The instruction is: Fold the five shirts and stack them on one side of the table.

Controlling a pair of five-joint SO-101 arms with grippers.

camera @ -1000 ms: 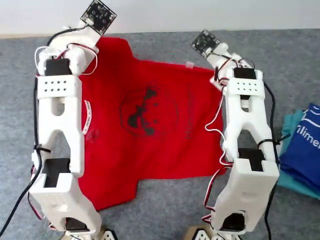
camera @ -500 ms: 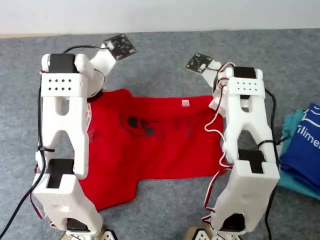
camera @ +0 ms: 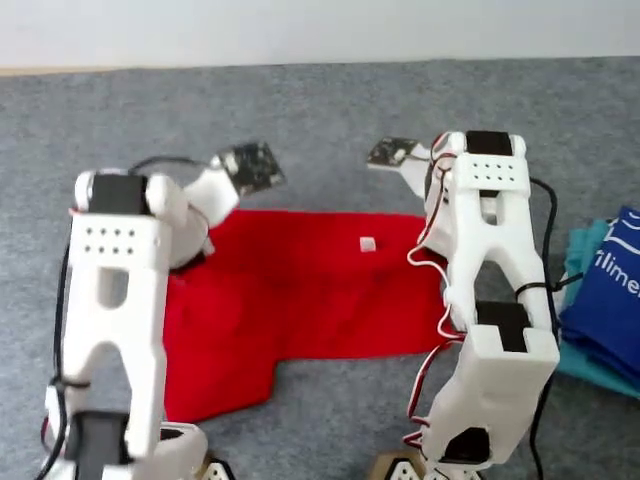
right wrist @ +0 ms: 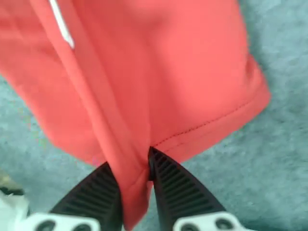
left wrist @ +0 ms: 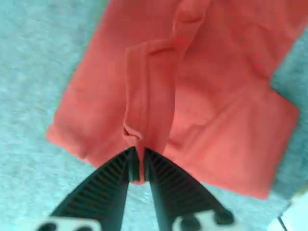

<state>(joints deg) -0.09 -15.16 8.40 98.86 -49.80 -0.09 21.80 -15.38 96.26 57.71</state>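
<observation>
Overhead, the red shirt [camera: 320, 300] lies half doubled on the counter [camera: 330, 110], my arms [camera: 110, 290] covering its side edges; the folded shirts [camera: 610, 290] well right of it are cut off. Left wrist: my left claw [left wrist: 138, 156] pinches a thin ridge of shirt, which could slip out. Right wrist: my right claw [right wrist: 130, 161] pinches bunched hem; uneven pulling would skew the fold.

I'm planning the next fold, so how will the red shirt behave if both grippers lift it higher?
Probably floppy: the red shirt wrinkles into a ridge where the left gripper pinches it. It would likely sag between holds, since the right gripper clamps just a hem edge. It looks thin and light, though it may drag on the grey table.
</observation>
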